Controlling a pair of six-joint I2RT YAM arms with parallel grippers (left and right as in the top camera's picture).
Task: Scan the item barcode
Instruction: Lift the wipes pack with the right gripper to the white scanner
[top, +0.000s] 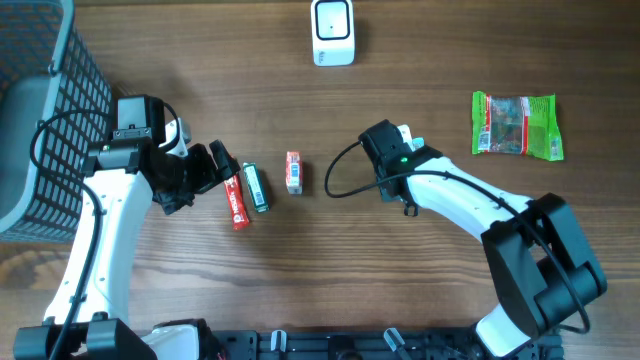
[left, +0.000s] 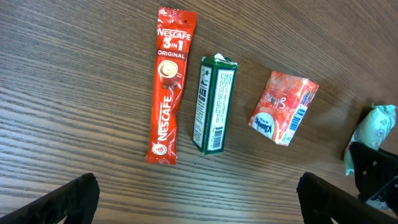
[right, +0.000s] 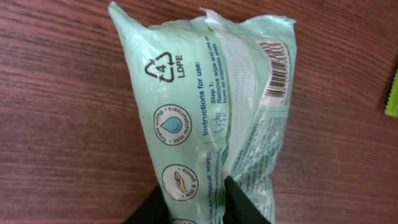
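Left black two-finger gripper (top: 213, 172), at nine o'clock, gapes wide. Right black gripper (top: 404, 139), at two o'clock, pinches a pale green plastic wipes pack (right: 211, 112).

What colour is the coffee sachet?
Red with white lettering; the coffee sachet shows best in the left wrist view.

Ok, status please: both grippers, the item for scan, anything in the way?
Left gripper open, by Nescafe stick. Right gripper shut on wipes pack; its barcode shows in wrist view. Nothing lies between pack and scanner.

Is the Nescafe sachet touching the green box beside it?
No, a strip of bare table shows between the Nescafe sachet and the green box along their whole length.
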